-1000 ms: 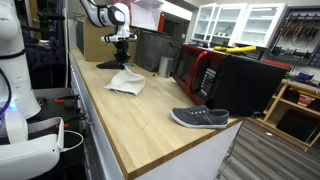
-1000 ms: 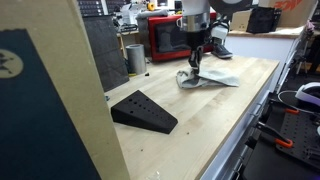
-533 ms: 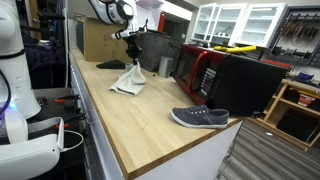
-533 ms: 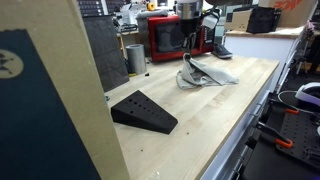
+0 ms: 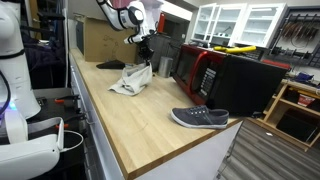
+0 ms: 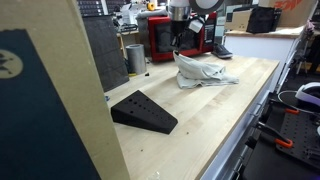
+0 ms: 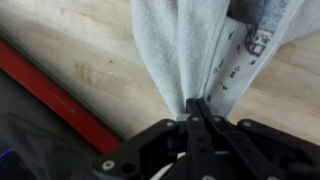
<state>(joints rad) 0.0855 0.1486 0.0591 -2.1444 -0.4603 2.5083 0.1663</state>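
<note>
The claw (image 7: 195,103) is pinched tight on a fold of the grey cloth (image 7: 175,45), so the cloth drapes below it. The lower end rests on the counter (image 5: 150,128) beneath

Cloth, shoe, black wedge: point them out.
cloth (image 6: 205,72), in an exterior view, draped middle.
shoe (image 5: 200,118), in an exterior view, side panel.
black wedge (image 6: 143,110), in an exterior view, sloped top.

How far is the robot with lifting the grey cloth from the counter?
Done: the gripper is shut on a fold of the cloth. In hand: that end is held up. Left: the lower part lies on the counter in both exterior views, not yet lifted off.
</note>
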